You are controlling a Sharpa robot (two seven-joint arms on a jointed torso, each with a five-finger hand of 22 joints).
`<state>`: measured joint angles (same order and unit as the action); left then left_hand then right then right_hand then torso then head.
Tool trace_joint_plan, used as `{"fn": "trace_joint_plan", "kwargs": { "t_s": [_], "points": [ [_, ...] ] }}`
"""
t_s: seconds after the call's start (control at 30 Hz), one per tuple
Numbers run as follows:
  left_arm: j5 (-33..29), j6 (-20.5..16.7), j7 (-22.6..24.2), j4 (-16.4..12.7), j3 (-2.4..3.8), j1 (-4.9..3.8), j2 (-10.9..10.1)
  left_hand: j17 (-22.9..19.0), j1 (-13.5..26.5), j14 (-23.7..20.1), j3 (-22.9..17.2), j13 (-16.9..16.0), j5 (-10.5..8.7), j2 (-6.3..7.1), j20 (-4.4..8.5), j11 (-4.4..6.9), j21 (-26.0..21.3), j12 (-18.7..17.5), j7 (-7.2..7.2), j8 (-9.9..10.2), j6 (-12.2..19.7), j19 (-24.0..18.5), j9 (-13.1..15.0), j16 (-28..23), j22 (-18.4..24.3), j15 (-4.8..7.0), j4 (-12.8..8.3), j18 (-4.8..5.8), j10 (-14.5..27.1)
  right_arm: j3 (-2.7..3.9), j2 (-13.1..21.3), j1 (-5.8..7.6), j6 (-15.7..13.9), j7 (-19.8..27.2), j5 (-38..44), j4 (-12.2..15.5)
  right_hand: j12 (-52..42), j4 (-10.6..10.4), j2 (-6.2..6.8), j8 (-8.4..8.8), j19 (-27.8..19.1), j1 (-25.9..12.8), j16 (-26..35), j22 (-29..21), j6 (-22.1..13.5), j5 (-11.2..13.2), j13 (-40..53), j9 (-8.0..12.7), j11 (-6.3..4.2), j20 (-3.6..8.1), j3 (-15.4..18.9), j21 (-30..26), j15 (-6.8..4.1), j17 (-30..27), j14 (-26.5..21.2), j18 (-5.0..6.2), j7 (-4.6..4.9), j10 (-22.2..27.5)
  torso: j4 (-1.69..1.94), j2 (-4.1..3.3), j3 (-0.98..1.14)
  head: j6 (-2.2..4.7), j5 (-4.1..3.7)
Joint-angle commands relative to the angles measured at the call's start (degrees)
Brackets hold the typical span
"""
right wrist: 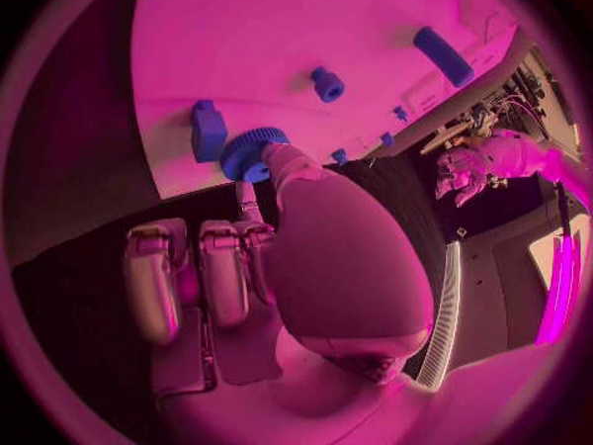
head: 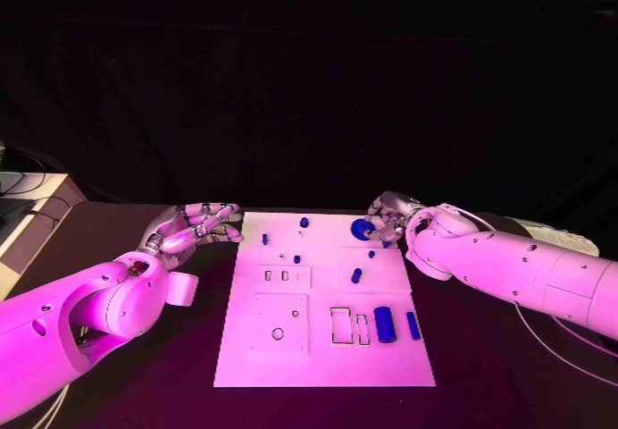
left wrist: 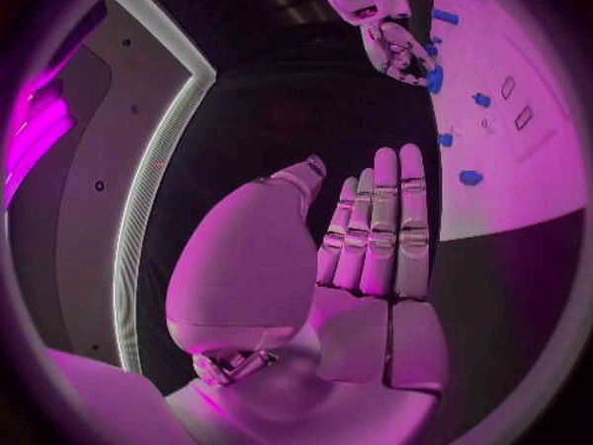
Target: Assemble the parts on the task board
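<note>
The white task board (head: 322, 357) lies in the middle of the black table. My right hand (head: 393, 217) is at the board's far right corner and pinches a round blue toothed part (head: 362, 230) (right wrist: 253, 153) at its fingertips, just over the board; whether the part touches the board I cannot tell. My left hand (head: 200, 225) (left wrist: 377, 227) hovers beside the far left corner with straight fingers, holding nothing. A blue cylinder (head: 384, 320) and a blue bar (head: 413, 325) lie near the board's right edge. Small blue pegs (head: 304, 222) (head: 357, 275) stand further back.
Rectangular and round recesses (head: 341, 324) are cut in the near half of the board. A pale box with equipment (head: 26, 192) stands at the table's far left. A white cable (head: 554, 344) runs under my right arm. A blue block (right wrist: 208, 131) sits close to the held part.
</note>
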<state>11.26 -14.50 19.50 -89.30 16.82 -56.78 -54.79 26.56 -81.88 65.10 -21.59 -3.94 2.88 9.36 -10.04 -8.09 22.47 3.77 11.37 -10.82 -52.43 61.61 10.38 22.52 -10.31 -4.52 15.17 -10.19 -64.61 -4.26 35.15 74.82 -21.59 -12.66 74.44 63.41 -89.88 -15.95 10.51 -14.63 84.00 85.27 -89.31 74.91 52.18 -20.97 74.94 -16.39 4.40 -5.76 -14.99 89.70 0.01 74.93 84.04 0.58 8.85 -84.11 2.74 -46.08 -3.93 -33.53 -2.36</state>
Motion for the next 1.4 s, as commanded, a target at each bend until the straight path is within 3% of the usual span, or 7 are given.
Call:
{"fn": "trace_joint_plan", "kwargs": {
  "t_s": [0.03,0.37,0.57,0.8,0.97,1.03,1.4],
  "points": [
    [0.2,0.9,0.3,0.0,0.05,-0.02,0.1,0.0,0.1,-0.3,0.1,-0.1,0.07,0.25,0.08,-0.01,0.4,-0.1,0.23,0.2,0.2,-0.5,0.0,0.3,-0.1,0.08,-0.3,-0.14,0.3,0.08,0.5,-0.04,-3.4,-0.1,2.9,1.8,-0.1,0.0,0.61,-0.35,6.0,0.0,-0.3,15.1,0.7,-0.4,15.1,-0.1,-0.33,-0.06,-0.8,0.3,-0.12,13.3,5.6,-0.58,-0.03,-5.9,0.03,0.03,-0.03,0.05,0.11],
    [0.4,0.9,0.3,0.0,0.05,-0.01,0.0,0.1,0.1,-0.3,0.1,-0.1,0.07,0.23,0.07,-0.04,0.4,-0.1,0.27,0.2,0.2,-0.5,0.0,0.3,-0.1,0.06,-0.4,-0.14,0.3,0.46,1.9,0.19,-7.4,-1.4,12.9,9.5,-0.1,0.2,1.57,0.21,6.0,-0.7,-0.4,15.1,1.3,1.5,15.1,-0.1,-0.42,0.06,-2.6,0.3,-0.21,13.7,5.7,-0.58,-0.13,-5.9,-0.1,0.09,-0.04,0.3,0.05],
    [0.5,0.9,0.4,0.0,0.05,0.0,0.0,0.1,0.1,-0.3,0.1,-0.1,0.07,0.23,0.07,-0.04,0.4,-0.1,0.27,0.2,0.2,-0.5,0.0,0.3,-0.1,0.06,-0.4,-0.14,0.3,0.4,0.8,0.11,-9.0,-1.8,16.3,11.3,-0.1,0.3,1.6,0.26,6.0,-0.8,-0.4,15.1,1.4,1.7,15.1,-0.1,-0.43,0.07,-2.8,0.3,-0.22,13.8,5.7,-0.58,-0.13,-5.9,0.05,0.09,-0.06,0.43,-0.17],
    [0.6,1.0,0.4,0.1,0.05,0.0,0.1,0.2,0.1,-0.4,0.1,-0.1,0.07,0.21,0.06,-0.04,0.4,-0.1,0.28,0.2,0.2,-0.5,0.1,0.3,-0.1,0.05,-0.4,-0.14,0.3,0.03,-2.3,-0.58,-9.6,-2.5,18.3,10.2,-0.1,0.4,1.61,0.33,6.0,-0.8,-0.4,15.1,1.5,2.0,15.1,-0.1,-0.45,0.09,-3.2,0.3,-0.25,13.8,5.7,-0.58,-0.17,-5.9,0.06,-0.02,-0.1,0.67,-0.17],
    [0.6,1.2,0.4,0.1,0.05,0.01,0.3,0.3,0.1,-0.4,0.0,-0.1,0.07,0.17,0.06,-0.04,0.5,0.0,0.31,0.1,0.0,-0.6,0.1,0.3,-0.1,0.05,-0.4,-0.14,0.2,-0.09,-4.7,-1.4,-10.3,-2.8,19.3,8.0,-0.1,0.5,1.69,0.42,6.0,-0.8,-0.4,15.1,1.5,2.2,15.1,-0.1,-0.46,0.1,-3.4,0.3,-0.26,13.7,5.6,-0.58,-0.17,-5.9,0.24,-0.1,-0.1,0.66,-0.12],
    [0.6,1.2,0.4,0.2,0.05,0.01,0.4,0.3,0.1,-0.4,0.0,-0.1,0.07,0.17,0.06,-0.04,0.5,0.0,0.31,0.1,0.0,-0.6,0.1,0.3,-0.1,0.05,-0.4,-0.14,0.2,-0.13,-5.7,-1.79,-10.6,-2.9,19.4,7.1,-0.1,0.5,1.69,0.42,6.0,-0.8,-0.4,15.1,1.5,2.2,15.1,-0.1,-0.46,0.1,-3.4,0.3,-0.26,13.7,5.6,-0.58,-0.17,-5.9,0.14,-0.1,-0.09,0.78,0.06],
    [0.7,1.3,0.4,0.3,0.05,0.01,0.6,0.3,0.1,-0.4,0.0,-0.1,0.07,0.17,0.06,-0.04,0.5,0.0,0.31,0.1,0.0,-0.6,0.1,0.3,-0.1,0.05,-0.4,-0.14,0.2,-0.19,-9.1,-3.21,-11.7,-3.1,19.9,4.0,-0.1,0.6,1.77,0.51,6.0,-0.8,-0.4,15.1,1.6,2.4,15.1,-0.1,-0.47,0.1,-3.6,0.3,-0.26,13.7,5.6,-0.58,-0.17,-5.9,0.17,-0.26,-0.17,0.6,0.17]
  ]
}}
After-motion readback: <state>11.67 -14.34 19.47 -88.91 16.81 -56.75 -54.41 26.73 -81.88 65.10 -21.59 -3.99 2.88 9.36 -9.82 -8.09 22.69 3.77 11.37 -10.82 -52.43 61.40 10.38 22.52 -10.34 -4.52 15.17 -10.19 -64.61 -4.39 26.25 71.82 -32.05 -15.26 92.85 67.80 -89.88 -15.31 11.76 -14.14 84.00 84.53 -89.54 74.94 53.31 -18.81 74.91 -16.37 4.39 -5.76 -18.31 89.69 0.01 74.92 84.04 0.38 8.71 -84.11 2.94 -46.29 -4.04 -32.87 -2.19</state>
